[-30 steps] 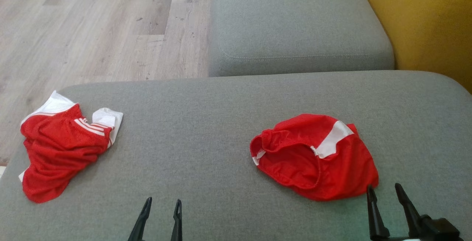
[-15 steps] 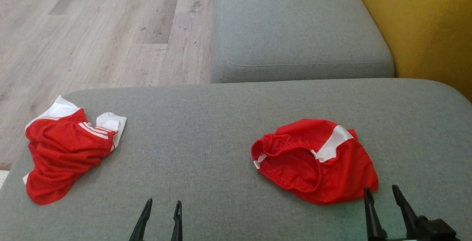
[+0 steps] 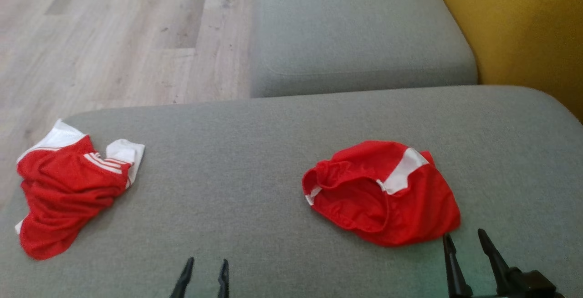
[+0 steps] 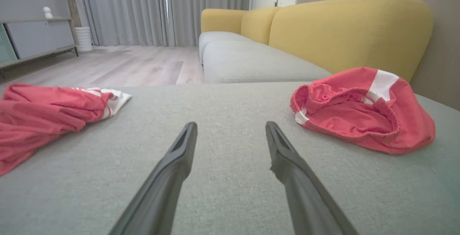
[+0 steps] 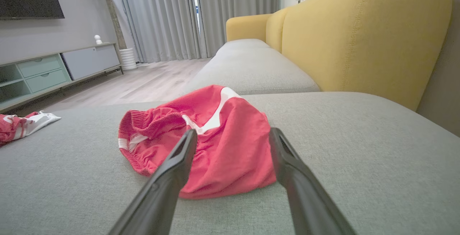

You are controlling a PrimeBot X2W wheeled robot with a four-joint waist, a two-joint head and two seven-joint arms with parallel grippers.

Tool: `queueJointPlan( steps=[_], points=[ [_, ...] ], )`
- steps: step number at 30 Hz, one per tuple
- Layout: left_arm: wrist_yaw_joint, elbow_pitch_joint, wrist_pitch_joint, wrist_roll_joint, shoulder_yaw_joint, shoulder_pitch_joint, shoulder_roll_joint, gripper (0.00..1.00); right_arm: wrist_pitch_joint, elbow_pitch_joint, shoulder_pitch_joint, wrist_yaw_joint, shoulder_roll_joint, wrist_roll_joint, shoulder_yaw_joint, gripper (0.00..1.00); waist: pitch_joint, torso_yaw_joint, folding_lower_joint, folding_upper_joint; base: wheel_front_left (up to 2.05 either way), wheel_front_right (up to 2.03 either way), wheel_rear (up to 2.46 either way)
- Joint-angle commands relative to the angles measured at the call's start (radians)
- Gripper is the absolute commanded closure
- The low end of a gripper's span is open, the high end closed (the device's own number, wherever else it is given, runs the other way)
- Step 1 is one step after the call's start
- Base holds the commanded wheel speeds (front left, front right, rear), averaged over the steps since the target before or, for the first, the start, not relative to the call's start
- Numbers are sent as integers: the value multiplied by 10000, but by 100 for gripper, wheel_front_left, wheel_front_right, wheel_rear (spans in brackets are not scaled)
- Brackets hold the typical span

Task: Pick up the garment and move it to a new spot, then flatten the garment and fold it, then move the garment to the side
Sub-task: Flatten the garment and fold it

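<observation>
A crumpled red garment (image 3: 382, 193) with a white patch and its elastic waistband turned up lies on the right of the grey cushion (image 3: 237, 170). My right gripper (image 3: 464, 235) stands open just short of its near edge, its fingers apart from the cloth. In the right wrist view the garment (image 5: 161, 134) lies straight ahead, past the spread right gripper (image 5: 233, 132). Further left, my left gripper (image 3: 207, 261) stands open over bare cushion, with nothing between its fingers. In the left wrist view the left gripper (image 4: 230, 125) points between the two cloths, with the garment (image 4: 359, 116) at the right.
A second red garment (image 3: 68, 188) with white stripes lies bunched at the cushion's left edge, by the wood floor (image 3: 114, 38). Another grey seat cushion (image 3: 360, 38) lies beyond, with the yellow sofa back (image 3: 528, 29) on the right.
The head view has shifted a little, so the whole picture moved. Both garments lie as before. The left gripper shows slightly lower in the head view; both grippers stay open.
</observation>
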Motion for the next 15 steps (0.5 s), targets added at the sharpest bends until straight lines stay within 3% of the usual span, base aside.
queueJointPlan(
  steps=[1, 7, 10, 15],
  points=[
    [-91, -49, -80, -292, 102, -666, -150, 0, -63, -314, -441, 75, -81, -113, 234, 0, 207, -213, 0, 0, 0, 0, 0],
    [-648, 1289, -80, -1865, -1486, -2135, -154, 0, -63, -305, -817, 75, -81, -305, 436, 0, 866, -995, 0, 0, 0, 0, 0],
    [-1007, 1924, 185, -3169, -2541, -3171, -154, 0, -63, -326, -986, 75, -81, -378, 560, 0, 1227, -1455, 0, 0, 0, 0, 0],
    [-1100, 2261, 1047, -5663, -3932, -5052, -155, 0, -63, -396, -1280, 75, -81, -510, 681, 0, 1803, -2167, 0, 0, 0, 0, 0]
  ],
)
